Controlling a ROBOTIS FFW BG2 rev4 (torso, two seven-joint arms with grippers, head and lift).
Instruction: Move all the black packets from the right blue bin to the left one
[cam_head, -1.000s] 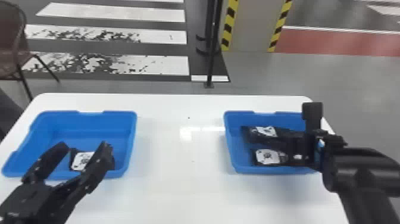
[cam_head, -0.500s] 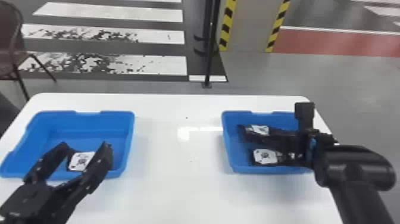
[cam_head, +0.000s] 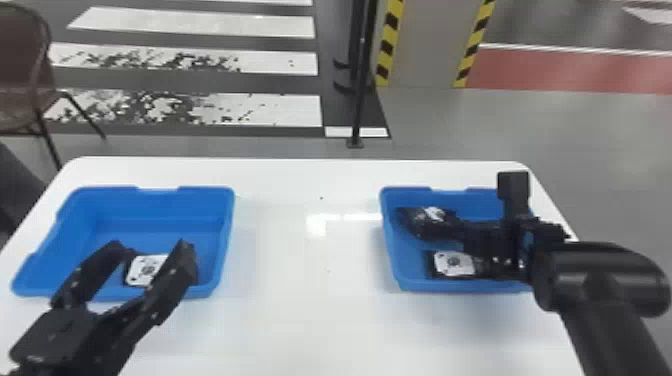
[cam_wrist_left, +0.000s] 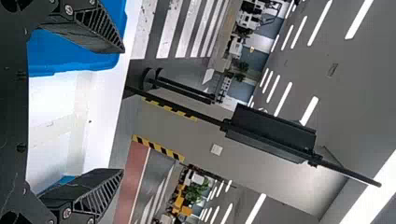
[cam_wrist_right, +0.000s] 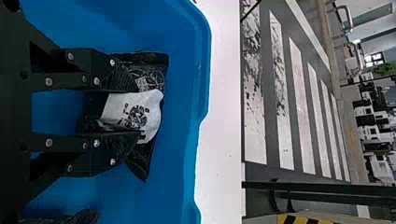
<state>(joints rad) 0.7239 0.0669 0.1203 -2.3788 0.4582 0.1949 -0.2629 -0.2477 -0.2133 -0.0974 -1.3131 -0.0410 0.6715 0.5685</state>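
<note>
I'm seeing two bins: left bin (cam_head: 125, 207) holding one packet (cam_head: 146, 270), right bin (cam_head: 392, 245) two packets (cam_head: 452, 262). My right gripper (cam_wrist_right: 139, 109) is pinching the far packet (cam_head: 432, 214); left gripper (cam_head: 151, 247) gaping.

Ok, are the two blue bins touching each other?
Apart. The head view shows bare white table between the left bin and the right bin.

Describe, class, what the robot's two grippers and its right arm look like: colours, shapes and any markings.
The left gripper and right gripper are black, each with two wedge-shaped fingers, ribbed towards the tips, and small silver screws. The right arm is black too, its casing smooth and rounded, with a bit of blue near the gripper.
</note>
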